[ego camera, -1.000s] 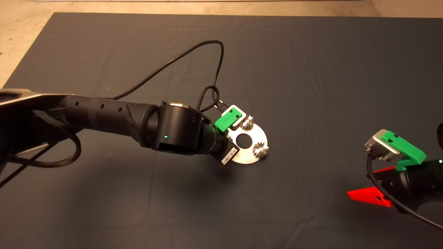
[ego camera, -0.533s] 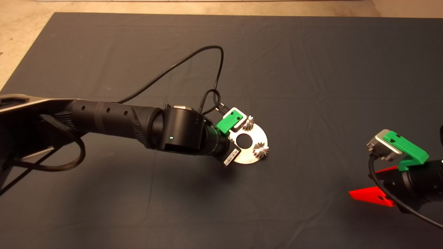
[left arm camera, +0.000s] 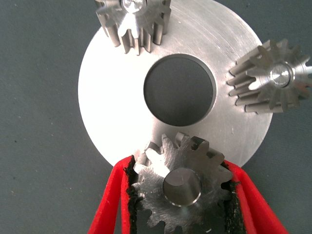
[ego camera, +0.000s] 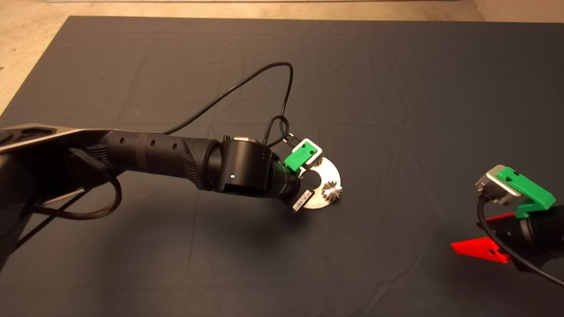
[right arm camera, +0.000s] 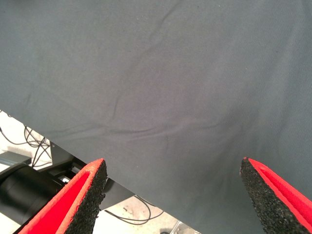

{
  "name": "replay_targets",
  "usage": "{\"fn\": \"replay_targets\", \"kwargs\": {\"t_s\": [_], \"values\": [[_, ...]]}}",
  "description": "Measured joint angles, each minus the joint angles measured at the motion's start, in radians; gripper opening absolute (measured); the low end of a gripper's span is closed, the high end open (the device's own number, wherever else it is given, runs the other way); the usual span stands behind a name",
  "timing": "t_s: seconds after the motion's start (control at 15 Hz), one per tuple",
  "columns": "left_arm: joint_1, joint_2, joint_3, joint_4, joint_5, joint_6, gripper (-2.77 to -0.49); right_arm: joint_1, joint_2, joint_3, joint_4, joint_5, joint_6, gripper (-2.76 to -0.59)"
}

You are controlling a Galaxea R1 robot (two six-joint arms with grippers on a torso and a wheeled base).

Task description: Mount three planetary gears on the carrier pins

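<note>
Over the silver plate point(left arm camera: 112, 122) at mid-mat, your left gripper point(left arm camera: 180, 195) pinches the third gear point(left arm camera: 183, 187) at the plate's edge, a pin end point(left arm camera: 181, 188) showing in its bore; two gears point(left arm camera: 134, 22) point(left arm camera: 270, 78) sit on their pins. Your right gripper point(right arm camera: 173, 195) waits part open, empty, at the mat's lower right

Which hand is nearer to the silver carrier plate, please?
Left. The left hand is over the carrier plate, gripping a gear; the right hand waits at the mat's right edge.

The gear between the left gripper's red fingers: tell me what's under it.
Under the gripped gear lies the silver plate's rim; a pin shows in its bore. The plate beneath is mostly in view.
</note>
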Motion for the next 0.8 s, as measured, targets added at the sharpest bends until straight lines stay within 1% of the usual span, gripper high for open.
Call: {"fn": "replay_targets", "kwargs": {"t_s": [0.2, 0.8], "values": [[-0.003, 0.002, -0.015, 0.001, -0.016, 0.022, -2.45, 0.000, -0.001, 0.000, 0.000, 0.000, 0.000, -1.33], [-0.004, 0.002, -0.021, 0.003, -0.018, 0.030, -2.46, 0.000, -0.012, 0.000, 0.000, 0.001, -0.001, -1.33]]}}
